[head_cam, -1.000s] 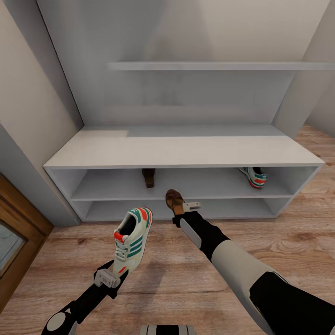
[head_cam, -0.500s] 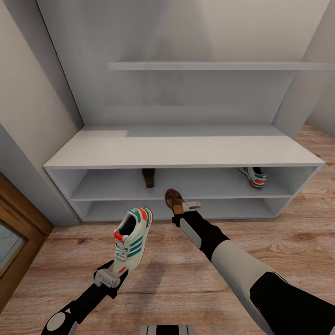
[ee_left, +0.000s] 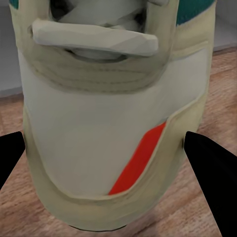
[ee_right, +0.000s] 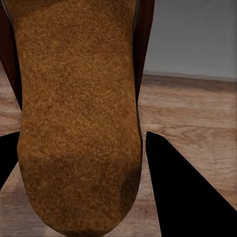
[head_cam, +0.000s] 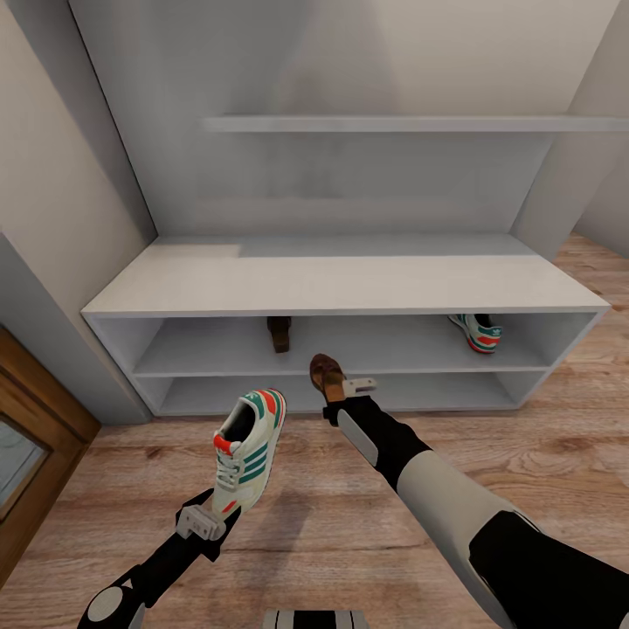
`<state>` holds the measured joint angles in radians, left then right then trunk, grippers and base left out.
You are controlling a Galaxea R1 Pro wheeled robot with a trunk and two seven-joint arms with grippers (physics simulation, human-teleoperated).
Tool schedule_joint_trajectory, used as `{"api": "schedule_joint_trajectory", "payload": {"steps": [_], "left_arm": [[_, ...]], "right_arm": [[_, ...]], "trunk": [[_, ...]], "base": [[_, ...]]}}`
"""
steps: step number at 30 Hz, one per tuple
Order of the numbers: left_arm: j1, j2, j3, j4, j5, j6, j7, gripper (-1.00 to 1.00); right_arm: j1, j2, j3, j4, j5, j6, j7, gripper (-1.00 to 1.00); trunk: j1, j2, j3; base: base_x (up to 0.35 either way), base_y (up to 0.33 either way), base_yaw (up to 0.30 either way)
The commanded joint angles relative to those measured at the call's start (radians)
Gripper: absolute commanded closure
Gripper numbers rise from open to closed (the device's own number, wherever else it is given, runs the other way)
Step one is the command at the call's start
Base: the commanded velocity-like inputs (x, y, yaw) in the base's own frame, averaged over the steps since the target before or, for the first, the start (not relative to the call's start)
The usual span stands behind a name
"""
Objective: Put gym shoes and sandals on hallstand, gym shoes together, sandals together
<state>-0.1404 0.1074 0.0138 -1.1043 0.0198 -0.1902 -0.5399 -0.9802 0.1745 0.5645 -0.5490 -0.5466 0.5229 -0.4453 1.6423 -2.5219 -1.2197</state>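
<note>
Sandal (head_cam: 327, 374) clamped in the right gripper (head_cam: 336, 397) hangs at the hallstand (head_cam: 349, 288) front edge, over open floor (head_cam: 349, 515); left gripper (head_cam: 223, 515) grips a gym shoe (head_cam: 247, 450) above bare planks; another sandal (head_cam: 279, 333) and gym shoe (head_cam: 476, 332) occupy the upper compartment, well apart.

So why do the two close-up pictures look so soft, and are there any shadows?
Left wrist view: the sneaker sits so near that its texture smears. Right wrist view: the sandal footbed looks grainy. Head view: even light, a soft shadow under the rack top.
</note>
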Motion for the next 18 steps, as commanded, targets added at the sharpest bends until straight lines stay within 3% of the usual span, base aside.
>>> {"api": "schedule_joint_trajectory", "payload": {"steps": [1, 9, 12, 18], "left_arm": [[0.0, 0.0, 0.0, 0.0, 0.0, 0.0, 0.0, 1.0], [0.0, 0.0, 0.0, 0.0, 0.0, 0.0, 0.0, 1.0], [-0.001, 0.0, 0.0, 0.001, 0.0, 0.0, 0.0, 1.0], [0.0, 0.0, 0.0, 0.0, 0.0, 0.0, 0.0, 1.0]], "right_arm": [[0.0, 0.0, 0.0, 0.0, -0.003, -0.001, -0.001, 1.0], [0.0, 0.0, 0.0, -0.001, -0.003, -0.003, -0.001, 1.0], [0.0, 0.0, 0.0, -0.001, -0.002, -0.048, -0.001, 1.0], [0.0, 0.0, 0.001, 0.0, -0.001, -0.07, -0.002, 1.0]], "trunk": [[0.0, 0.0, 0.0], [0.0, 0.0, 0.0], [0.0, 0.0, 0.0], [0.0, 0.0, -0.002]], "base": [[0.0, 0.0, 0.0], [0.0, 0.0, 0.0], [0.0, 0.0, 0.0], [0.0, 0.0, 0.0]]}}
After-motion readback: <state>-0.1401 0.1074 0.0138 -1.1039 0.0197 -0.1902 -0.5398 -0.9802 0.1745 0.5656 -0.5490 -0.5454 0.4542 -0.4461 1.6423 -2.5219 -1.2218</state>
